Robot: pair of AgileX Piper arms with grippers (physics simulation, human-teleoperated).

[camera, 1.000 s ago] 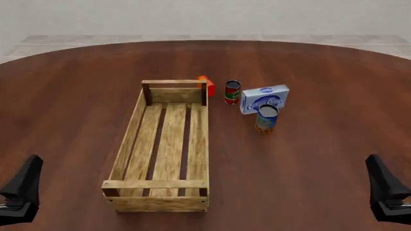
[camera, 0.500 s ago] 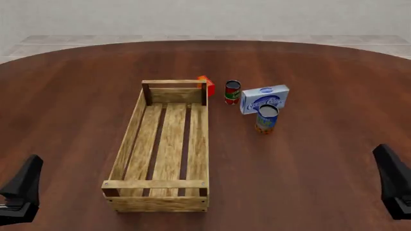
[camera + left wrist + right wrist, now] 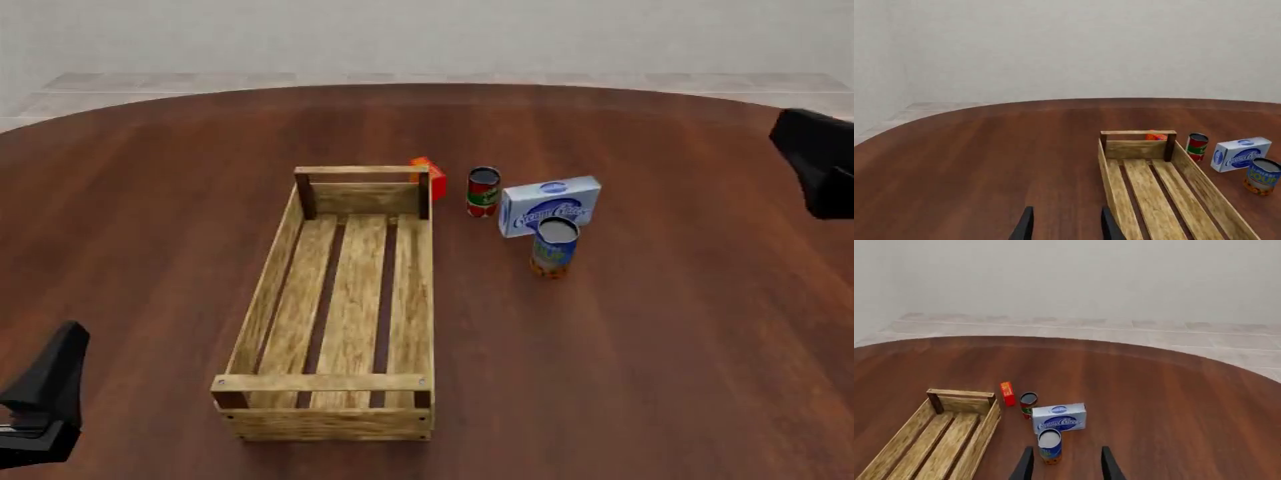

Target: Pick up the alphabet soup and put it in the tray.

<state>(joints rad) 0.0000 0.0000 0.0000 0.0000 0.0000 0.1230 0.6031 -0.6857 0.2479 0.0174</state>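
The alphabet soup (image 3: pixel 553 248) stands upright on the table, to the right of the tray (image 3: pixel 274 270) and just in front of a blue-white box. It has a blue upper label, an orange lower part and a pale top. The light-wood slatted tray holds nothing. My right gripper (image 3: pixel 817 160) is open and empty, raised at the right edge, well apart from the soup. In the right wrist view the soup (image 3: pixel 1049 446) sits just ahead of the open fingers (image 3: pixel 1026 466). My left gripper (image 3: pixel 40 400) is open and empty at the near left, beside the tray (image 3: pixel 1111 175).
A red-and-green can (image 3: pixel 482 191) and a blue-white box (image 3: pixel 549 205) stand close behind the soup. A small orange box (image 3: pixel 430 176) sits at the tray's far right corner. The round brown table's edge curves behind them.
My right gripper has gone from the near right corner up and forward to the far right of the front view. The left arm and all objects have not moved.
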